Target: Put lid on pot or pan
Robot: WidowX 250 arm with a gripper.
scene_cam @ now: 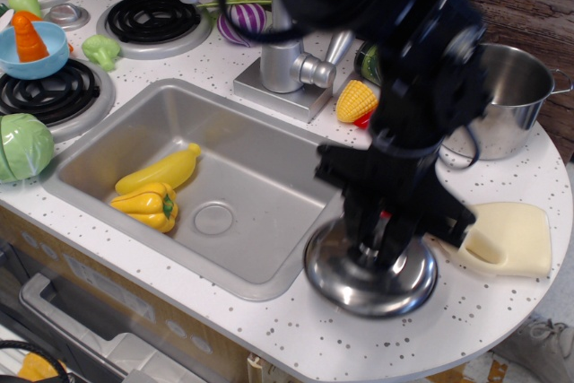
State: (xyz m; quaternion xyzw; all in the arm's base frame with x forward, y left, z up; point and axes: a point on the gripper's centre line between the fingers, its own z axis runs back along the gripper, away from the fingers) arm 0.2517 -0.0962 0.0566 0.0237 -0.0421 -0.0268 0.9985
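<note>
Observation.image step: lid (369, 271) lifting off the counter (502, 311).
Claw (377, 253): closed on lid's knob, apparently.
Next: carry to pot (502, 100), centre, lower.

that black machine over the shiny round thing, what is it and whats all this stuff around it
It is a robot arm, seen by one camera looking down at a toy kitchen counter. Its gripper is clamped on the knob of a domed steel lid, which looks lifted and tilted at the front of the counter. The lid belongs on the steel pot at the back right. Beside the lid lies a cream plastic jug. The sink holds a yellow pepper and a yellow squash. Toy corn sits by the faucet.
</note>
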